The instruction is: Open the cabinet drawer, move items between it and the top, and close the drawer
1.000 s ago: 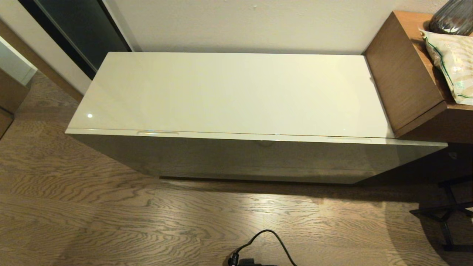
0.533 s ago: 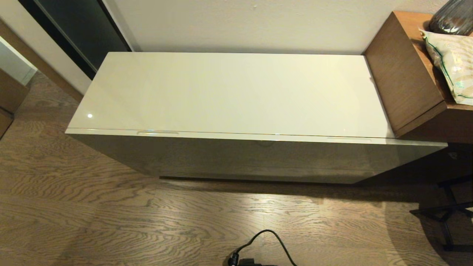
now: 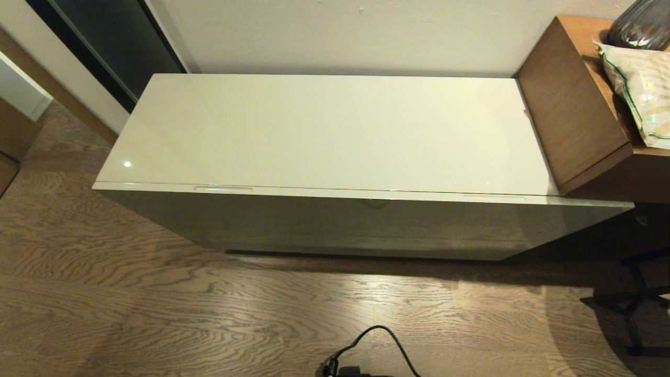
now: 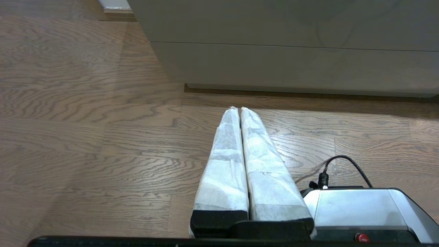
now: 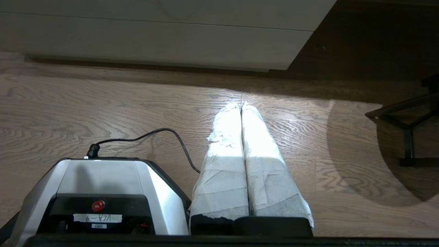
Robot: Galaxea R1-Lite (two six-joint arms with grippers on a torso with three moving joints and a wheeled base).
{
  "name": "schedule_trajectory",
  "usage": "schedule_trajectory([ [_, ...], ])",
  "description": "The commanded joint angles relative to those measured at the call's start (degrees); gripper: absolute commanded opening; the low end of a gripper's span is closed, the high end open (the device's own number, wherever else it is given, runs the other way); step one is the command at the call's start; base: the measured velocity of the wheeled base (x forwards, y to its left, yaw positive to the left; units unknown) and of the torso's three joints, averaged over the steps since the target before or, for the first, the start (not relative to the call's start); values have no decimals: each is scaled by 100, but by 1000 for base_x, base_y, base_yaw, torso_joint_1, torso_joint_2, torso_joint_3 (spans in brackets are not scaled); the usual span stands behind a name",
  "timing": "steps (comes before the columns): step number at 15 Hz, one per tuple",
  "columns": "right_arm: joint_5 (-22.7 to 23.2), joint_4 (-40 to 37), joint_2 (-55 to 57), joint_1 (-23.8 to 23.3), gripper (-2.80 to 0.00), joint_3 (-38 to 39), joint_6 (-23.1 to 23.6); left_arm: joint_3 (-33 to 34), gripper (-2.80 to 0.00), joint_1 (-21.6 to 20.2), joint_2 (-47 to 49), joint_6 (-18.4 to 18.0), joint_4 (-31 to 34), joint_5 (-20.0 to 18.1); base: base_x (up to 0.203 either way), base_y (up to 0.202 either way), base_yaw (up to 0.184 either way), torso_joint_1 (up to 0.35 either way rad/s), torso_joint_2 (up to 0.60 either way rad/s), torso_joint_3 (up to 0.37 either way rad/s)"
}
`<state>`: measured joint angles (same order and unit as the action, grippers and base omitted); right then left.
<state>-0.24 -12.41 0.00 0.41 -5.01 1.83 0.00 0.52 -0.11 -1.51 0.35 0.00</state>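
The low cabinet's glossy cream top [image 3: 324, 131] lies bare in the head view. Below it the wide beige-grey drawer [image 3: 361, 220] is shut, with two slim slots [image 3: 223, 188] along its upper edge; its front also shows in the left wrist view [image 4: 295, 58] and the right wrist view [image 5: 154, 37]. No tissue pack shows anywhere. Neither arm appears in the head view. My left gripper [image 4: 239, 109] hangs low over the floor in front of the cabinet, white-wrapped fingers shut on nothing. My right gripper [image 5: 240, 105] hangs likewise, shut and empty.
A brown wooden desk [image 3: 576, 104] abuts the cabinet's right end, with a clear-wrapped pack [image 3: 638, 89] on it. A black chair base [image 3: 633, 303] stands on the floor at right. My base and its black cable [image 3: 377, 345] sit near the bottom.
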Motion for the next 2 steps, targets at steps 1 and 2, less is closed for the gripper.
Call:
schedule_trajectory([
  [1, 7, -7, 0, 2, -280, 0, 2, 0, -280, -8, 11, 2, 0, 0, 0, 0, 0, 0, 0, 0],
  [2, 7, -7, 0, 2, -280, 0, 2, 0, -280, 0, 11, 2, 0, 0, 0, 0, 0, 0, 0, 0],
])
